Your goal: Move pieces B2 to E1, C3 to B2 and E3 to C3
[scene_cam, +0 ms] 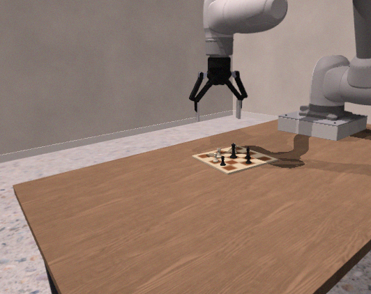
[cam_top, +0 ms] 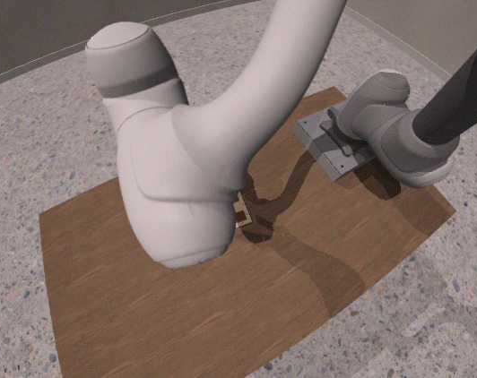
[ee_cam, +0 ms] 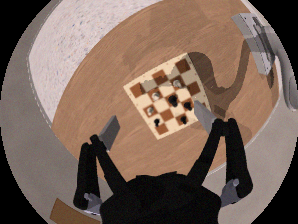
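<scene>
Gripper (scene_cam: 217,111): fingers spread fully apart, holding nothing, high above the tabletop (scene_cam: 185,223)
Board (scene_cam: 235,161): flat on the tabletop, well below the fingers, near the arm's base (scene_cam: 338,130)
Pieces: black and white, upright on the board, squares unreadable

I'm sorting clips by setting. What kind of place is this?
Probably a bare test room or lab: one robot arm on a grey base plate bolted to a wooden table, plain walls, a speckled floor. Its open claw hangs above a small chessboard.
</scene>
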Available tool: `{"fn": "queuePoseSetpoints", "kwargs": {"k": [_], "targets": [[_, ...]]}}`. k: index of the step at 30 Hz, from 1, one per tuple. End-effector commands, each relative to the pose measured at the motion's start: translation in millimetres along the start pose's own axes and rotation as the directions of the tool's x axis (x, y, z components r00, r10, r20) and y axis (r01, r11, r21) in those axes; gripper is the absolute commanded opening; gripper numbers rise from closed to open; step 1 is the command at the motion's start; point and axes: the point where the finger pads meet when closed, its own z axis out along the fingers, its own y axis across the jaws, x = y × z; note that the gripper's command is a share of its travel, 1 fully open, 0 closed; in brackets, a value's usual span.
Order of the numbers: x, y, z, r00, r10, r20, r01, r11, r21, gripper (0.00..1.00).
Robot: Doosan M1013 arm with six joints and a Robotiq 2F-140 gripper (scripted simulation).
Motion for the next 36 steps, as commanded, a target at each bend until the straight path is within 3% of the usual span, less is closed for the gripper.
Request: {"fn": "queuePoseSetpoints", "kwargs": {"k": [1, 6, 8, 9, 13, 21, 23, 25, 26, 36], "targets": [[-0.1, 0.1, 3.0, 0.961, -0.275, 0.018, 0.275, 0.961, 0.000, 1.00], [-0.3, 0.2, 6.5, 0.847, -0.532, 0.004, 0.532, 0.847, 0.007, 1.00], [-0.3, 0.2, 6.5, 0.847, -0.532, 0.004, 0.532, 0.847, 0.007, 1.00], [-0.3, 0.3, 7.2, 0.747, -0.664, -0.001, 0.664, 0.747, 0.008, 1.00], [-0.5, 0.4, 10.0, 0.609, -0.793, -0.014, 0.793, 0.609, 0.007, 1.00], [-0.8, 0.6, 15.1, 0.199, -0.979, -0.036, 0.980, 0.200, -0.008, 1.00], [-0.8, 0.7, 16.2, 0.087, -0.995, -0.039, 0.996, 0.088, -0.014, 1.00], [-0.8, 0.7, 16.2, 0.087, -0.995, -0.039, 0.996, 0.088, -0.014, 1.00], [-0.8, 0.7, 16.7, -0.078, -0.996, -0.042, 0.997, -0.077, -0.023, 1.00], [-1.0, 0.9, 20.4, -0.570, -0.821, -0.038, 0.821, -0.568, -0.056, 1.00]]}}
